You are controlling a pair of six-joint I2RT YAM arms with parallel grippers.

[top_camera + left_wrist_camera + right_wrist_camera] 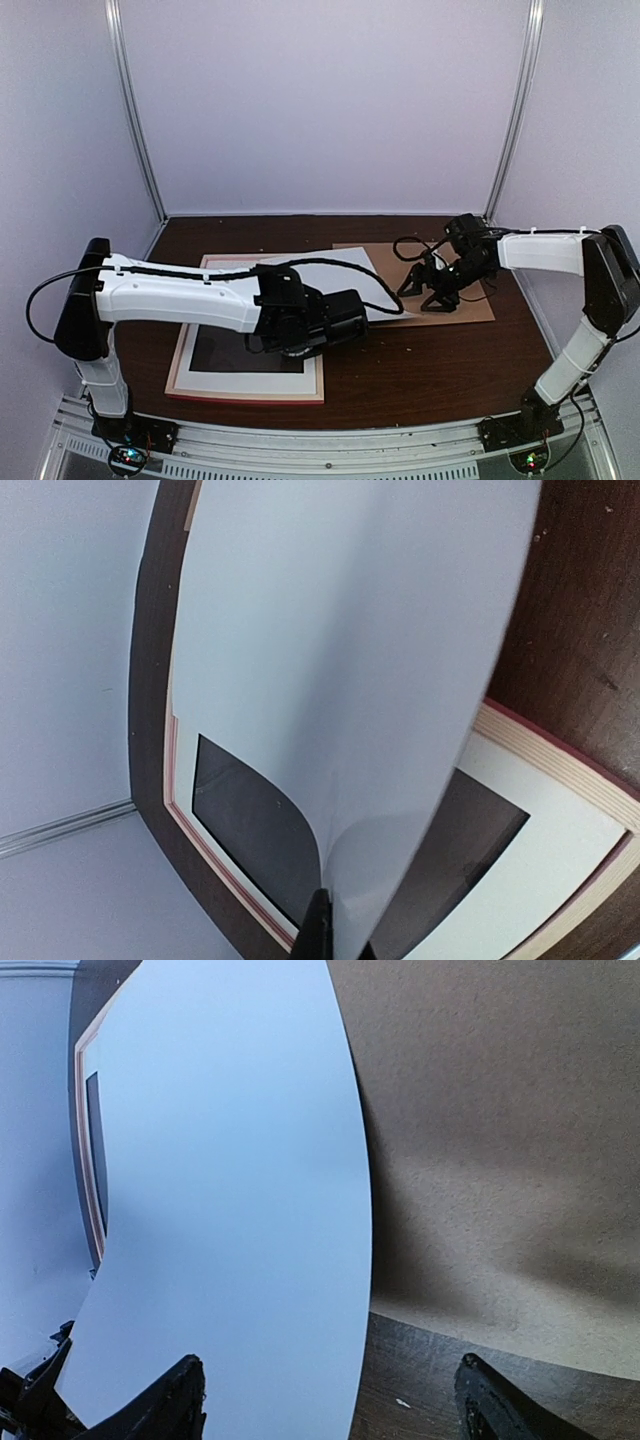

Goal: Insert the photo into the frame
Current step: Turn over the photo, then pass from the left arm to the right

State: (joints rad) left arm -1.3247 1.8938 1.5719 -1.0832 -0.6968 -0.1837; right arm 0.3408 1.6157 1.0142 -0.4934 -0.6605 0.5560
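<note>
While the frame (pixel 250 392) lies flat on the table (pixel 420 370) at the left, the photo (pixel 340 278) is outside it, held in the air above its far right part. Inside the frame's bars sit a white border and, within that, a dark rectangle. The left wrist view shows these two layers, with pale wood uppermost on the bars and a thin pink line along their edge.

The left gripper (pixel 325 930) pinches the photo's near edge, its jaws closed tight on the sheet. Only the plain white back of the print shows. The sheet rises from the fingers and bows, one lower corner curling down toward the dark rectangle. Whether that corner touches the frame cannot be told.

The photo's right side reaches over the left edge of a brown board (pixel 470 300), which lies flat on the table to the right of the frame. In the right wrist view the sheet throws a shadow on the board, so it is raised off it there.

The right gripper (pixel 432 290) hangs over the board just beside the photo's right edge, its jaws spread wide and holding nothing. Its two fingertips (pixel 180 1395) stand well apart, with the sheet's edge between them.
</note>
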